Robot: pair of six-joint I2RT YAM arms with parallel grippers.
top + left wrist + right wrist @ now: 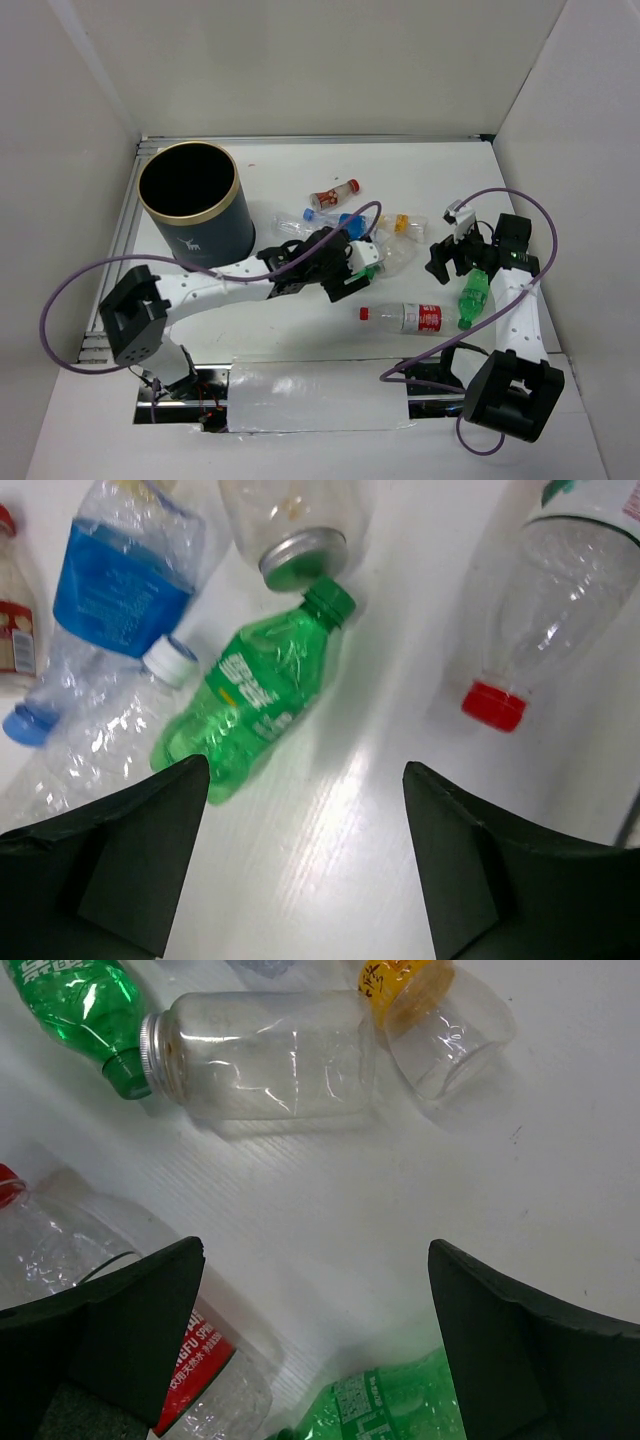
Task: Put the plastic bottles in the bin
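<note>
A: Looking from above, where is everything?
B: Bin (196, 205) at 10 o'clock; bottles (412, 318) lie scattered outside it, centre to 4 o'clock.
A: Left wrist view?
B: Left claw (305, 770) spread wide, holding nothing; green bottle (262, 695) at its 11 o'clock.
A: Right wrist view?
B: Right claw (315, 1250) spread wide, holding nothing; clear bottle (265, 1055) at 12 o'clock.
</note>
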